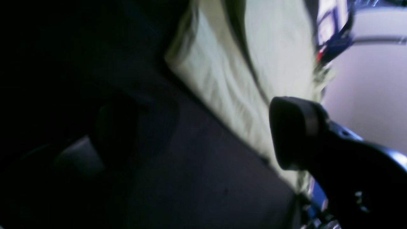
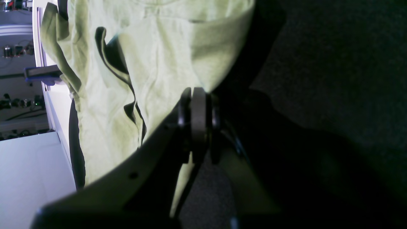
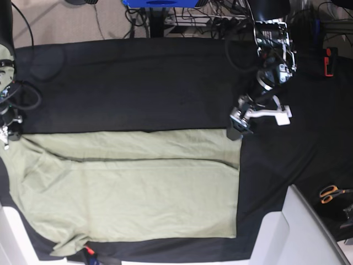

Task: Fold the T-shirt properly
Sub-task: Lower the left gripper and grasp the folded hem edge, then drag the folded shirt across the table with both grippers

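The pale green T-shirt (image 3: 132,187) lies spread flat on the black tablecloth (image 3: 138,83), with one long fold along its far edge. It also shows in the left wrist view (image 1: 222,70) and the right wrist view (image 2: 152,63). My left gripper (image 3: 239,126) is at the shirt's far right corner. In the left wrist view it (image 1: 203,136) is open, over the cloth beside the shirt's edge. My right gripper (image 3: 7,134) is at the shirt's far left corner. In the right wrist view it (image 2: 197,121) is shut on the shirt's edge.
Orange-handled scissors (image 3: 331,193) lie at the right edge. A white surface (image 3: 300,221) cuts in at the front right, another (image 3: 10,237) at the front left. A small red item (image 3: 88,253) pokes out under the shirt's front edge. Cables and gear (image 3: 220,16) sit at the back.
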